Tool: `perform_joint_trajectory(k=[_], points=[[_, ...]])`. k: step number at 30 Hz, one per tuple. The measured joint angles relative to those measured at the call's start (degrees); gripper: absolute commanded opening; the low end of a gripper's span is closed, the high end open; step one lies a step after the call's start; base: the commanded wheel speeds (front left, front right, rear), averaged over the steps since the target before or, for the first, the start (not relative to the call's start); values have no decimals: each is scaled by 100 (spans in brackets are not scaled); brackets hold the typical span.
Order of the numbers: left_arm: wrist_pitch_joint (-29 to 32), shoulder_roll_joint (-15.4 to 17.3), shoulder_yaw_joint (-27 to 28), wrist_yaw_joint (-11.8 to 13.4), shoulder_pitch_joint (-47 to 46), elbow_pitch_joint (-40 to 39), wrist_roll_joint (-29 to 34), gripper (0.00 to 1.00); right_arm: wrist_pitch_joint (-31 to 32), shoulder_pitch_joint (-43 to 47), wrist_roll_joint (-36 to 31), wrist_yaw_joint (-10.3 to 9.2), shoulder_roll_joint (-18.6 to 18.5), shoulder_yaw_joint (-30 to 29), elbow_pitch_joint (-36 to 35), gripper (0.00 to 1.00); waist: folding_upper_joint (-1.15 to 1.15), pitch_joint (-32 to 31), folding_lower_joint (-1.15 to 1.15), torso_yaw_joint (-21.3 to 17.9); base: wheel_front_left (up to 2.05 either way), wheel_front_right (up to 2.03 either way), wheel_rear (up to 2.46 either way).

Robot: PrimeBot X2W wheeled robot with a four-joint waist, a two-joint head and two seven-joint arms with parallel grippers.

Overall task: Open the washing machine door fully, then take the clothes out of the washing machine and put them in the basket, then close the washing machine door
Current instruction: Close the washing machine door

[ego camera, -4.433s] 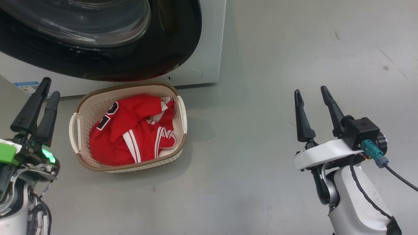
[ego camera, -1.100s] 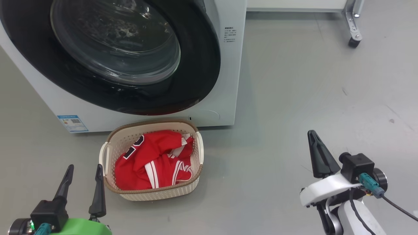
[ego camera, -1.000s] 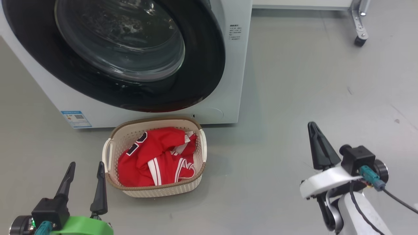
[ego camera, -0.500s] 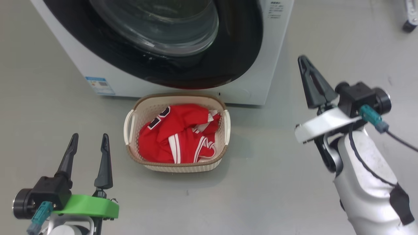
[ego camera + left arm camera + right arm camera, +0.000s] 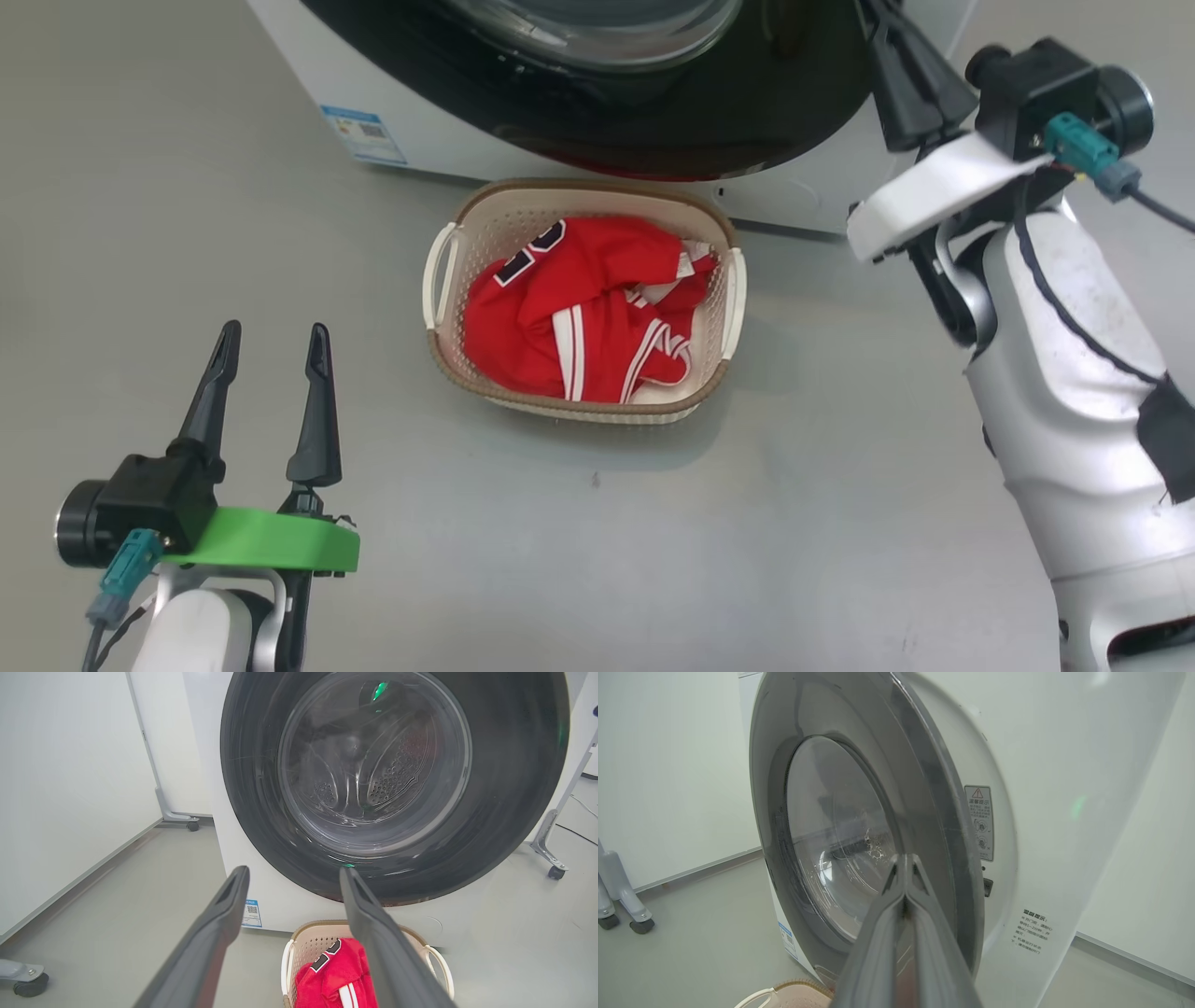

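Basket [image 5: 597, 412] long axis along washing machine [image 5: 439, 154] front, handles [image 5: 437, 275] at ends.

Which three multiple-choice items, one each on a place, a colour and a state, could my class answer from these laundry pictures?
1. Where do the bright red clothes lie? A. In the drum. B. In the cream perforated plastic basket. C. On the bare floor.
2. What colour is the curved bracket behind the left pincer? A. White. B. Green. C. Blue.
3. How does the left pincer stand? A. Shut on cloth. B. Shut, empty. C. Open, empty.
Key: B, they fill the basket; B, it is bright green; C, its dark fingers stand apart, nothing between.
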Motion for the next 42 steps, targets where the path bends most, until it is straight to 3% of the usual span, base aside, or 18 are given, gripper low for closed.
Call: perform_joint_trajectory(k=[15, 33, 42], points=[[-81, -118, -34, -93, -341, 309, -4, 100, -80, -943, 38, 48, -124, -107, 850, 0, 0, 417, 0, 432, 0, 0, 0], [-130, -152, -43, -169, -506, 444, 88, 100, -123, -1922, 78, 98, -280, -234, 1751, 0, 0, 621, 0, 544, 0, 0, 0], [-132, -193, -94, -229, -636, 546, 134, 100, -135, -2323, 67, 31, -441, -345, 2221, 0, 0, 721, 0, 623, 0, 0, 0]])
